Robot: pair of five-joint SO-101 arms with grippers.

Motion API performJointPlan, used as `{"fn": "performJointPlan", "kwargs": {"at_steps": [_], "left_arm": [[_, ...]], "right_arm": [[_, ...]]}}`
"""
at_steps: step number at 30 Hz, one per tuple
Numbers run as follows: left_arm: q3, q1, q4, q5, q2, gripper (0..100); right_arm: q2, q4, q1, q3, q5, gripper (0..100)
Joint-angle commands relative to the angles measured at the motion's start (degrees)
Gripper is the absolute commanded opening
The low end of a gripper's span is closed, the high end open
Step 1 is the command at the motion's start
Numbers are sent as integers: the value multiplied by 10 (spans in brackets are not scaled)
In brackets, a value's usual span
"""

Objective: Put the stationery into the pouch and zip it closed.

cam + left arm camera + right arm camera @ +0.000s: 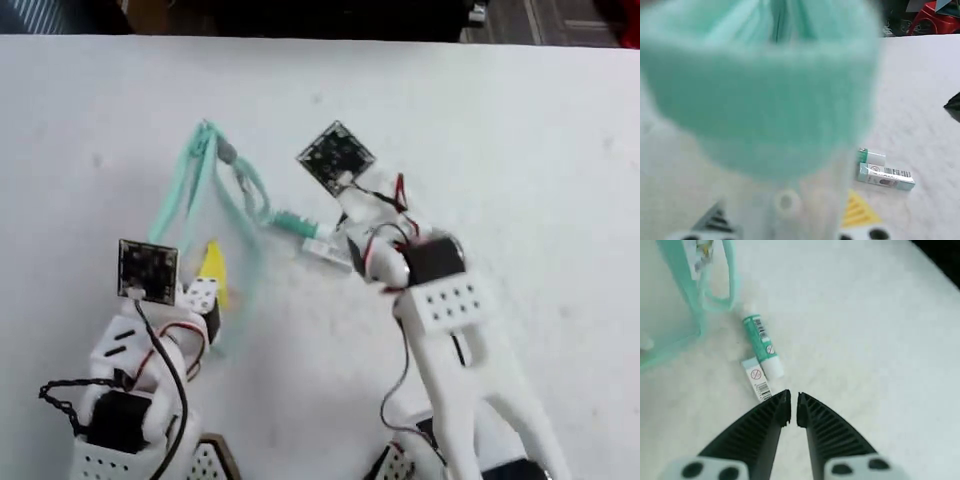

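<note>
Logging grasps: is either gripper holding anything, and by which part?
Right gripper holds nothing, its tips close together near the glue stick. Left gripper sits at the pouch; a hold cannot be told.

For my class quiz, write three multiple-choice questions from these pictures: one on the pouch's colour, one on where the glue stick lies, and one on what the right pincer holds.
1. What colour is the pouch?
A red
B black
C mint green

2. Where is the glue stick?
A inside the pouch
B on the table, touching a small box
C in a pincer

3. What does the right pincer hold?
A nothing
B the glue stick
C the pouch

Answers:
1 C: the pouch looks pale green in every view.
2 B: the glue stick lies flat on the white tabletop outside the pouch.
3 A: the pincer is just short of the small box, and nothing is between its tips.
</note>
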Motion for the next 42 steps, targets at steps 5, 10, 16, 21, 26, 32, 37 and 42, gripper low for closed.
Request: {"fn": "performJointPlan", "kwargs": {"at_steps": [5, 10, 16, 21, 26, 32, 37, 42], "left_arm": [[-6, -17, -14, 5, 2, 31], [-6, -18, -14, 5, 2, 31], [-11, -65, -25, 11, 2, 31], [-10, -71, -26, 34, 2, 34], [-10, -69, -26, 34, 2, 34], [-10, -69, -26, 34, 2, 35], [-10, -69, -26, 34, 2, 35], [-10, -72, -26, 34, 2, 35]], "right_arm": [[126, 9, -54, -101, 19, 179], [216, 9, -107, -152, 82, 170], [368, 25, -81, -263, 80, 149], [439, 26, -43, -296, 80, 151], [459, 25, -44, -297, 80, 152], [464, -10, -61, -297, 80, 152], [465, -40, -80, -297, 82, 152], [466, -42, -83, -308, 84, 152]]}}
